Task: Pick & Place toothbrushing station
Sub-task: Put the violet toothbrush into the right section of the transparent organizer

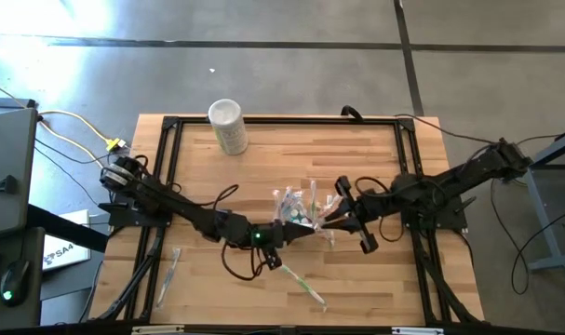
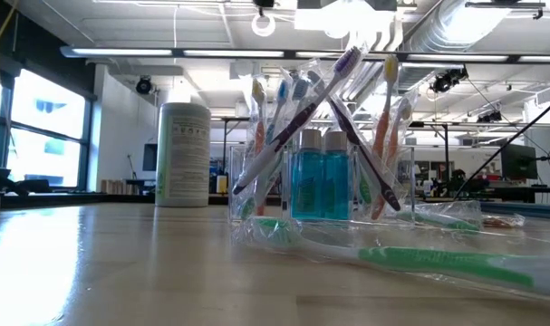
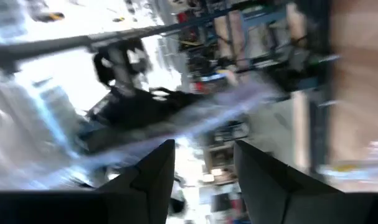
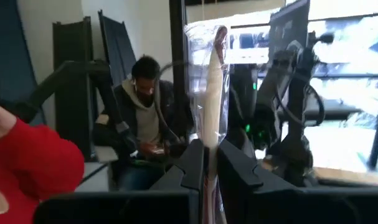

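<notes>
A small clear cup (image 1: 296, 207) stands at the table's middle, holding several wrapped toothbrushes (image 2: 293, 100) that lean on its rim, and teal tubes (image 2: 320, 186). My right gripper (image 1: 331, 221) is just right of the cup, shut on a wrapped white toothbrush (image 4: 211, 93). My left gripper (image 1: 289, 233) is open and empty, just near-left of the cup; in the left wrist view (image 3: 204, 168) nothing lies between its fingers. A green toothbrush (image 1: 305, 284) lies flat on the table nearer the front, and it also shows in the low view (image 2: 438, 263). My right gripper pinches the wrapped white toothbrush by its handle (image 4: 210, 152) between its two fingers. The brush lies along the fingers and sticks out past their tips, head end (image 4: 220, 37) farthest out. It is lifted clear of the table.
A taller white cylinder (image 1: 226, 124) stands at the far left of the table. Another wrapped toothbrush (image 1: 170, 270) lies at the near left. Black frame rails (image 1: 282, 119) run along the table's edges. A seated person (image 4: 145, 118) shows beyond the table.
</notes>
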`<state>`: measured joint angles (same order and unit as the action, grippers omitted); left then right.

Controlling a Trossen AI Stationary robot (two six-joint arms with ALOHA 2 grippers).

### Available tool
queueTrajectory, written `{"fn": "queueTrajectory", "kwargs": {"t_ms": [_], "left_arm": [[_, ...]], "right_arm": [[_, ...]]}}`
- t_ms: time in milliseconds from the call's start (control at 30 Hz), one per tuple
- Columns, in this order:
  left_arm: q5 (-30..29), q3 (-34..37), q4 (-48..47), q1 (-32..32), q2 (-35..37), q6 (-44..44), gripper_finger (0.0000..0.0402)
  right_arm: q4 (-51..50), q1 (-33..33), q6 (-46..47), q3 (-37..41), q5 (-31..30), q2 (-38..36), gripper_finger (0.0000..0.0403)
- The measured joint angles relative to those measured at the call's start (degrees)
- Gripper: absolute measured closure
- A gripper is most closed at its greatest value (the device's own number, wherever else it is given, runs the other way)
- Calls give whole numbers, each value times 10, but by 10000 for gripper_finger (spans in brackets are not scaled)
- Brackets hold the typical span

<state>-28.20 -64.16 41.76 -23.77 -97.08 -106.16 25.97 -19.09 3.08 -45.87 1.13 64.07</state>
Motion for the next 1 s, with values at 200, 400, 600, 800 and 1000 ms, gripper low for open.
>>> {"fn": "queueTrajectory", "kwargs": {"t_ms": [200, 400, 600, 800, 1000], "left_arm": [[2, -16, 21, 1, -32, -101, 242], [36, -17, 26, 1, -34, -168, 242], [58, -18, 67, 5, -33, -199, 242], [79, -34, 60, 24, -33, -191, 242], [90, -38, 56, 40, -33, -197, 242]], "right_arm": [[7, 27, 33, 0, 50, 0, 386], [2, 28, 41, 0, 49, 1, 384], [-1, 28, 38, 0, 45, 1, 386], [-1, 28, 38, 0, 38, 1, 386], [-1, 28, 38, 0, 39, 1, 386]]}}
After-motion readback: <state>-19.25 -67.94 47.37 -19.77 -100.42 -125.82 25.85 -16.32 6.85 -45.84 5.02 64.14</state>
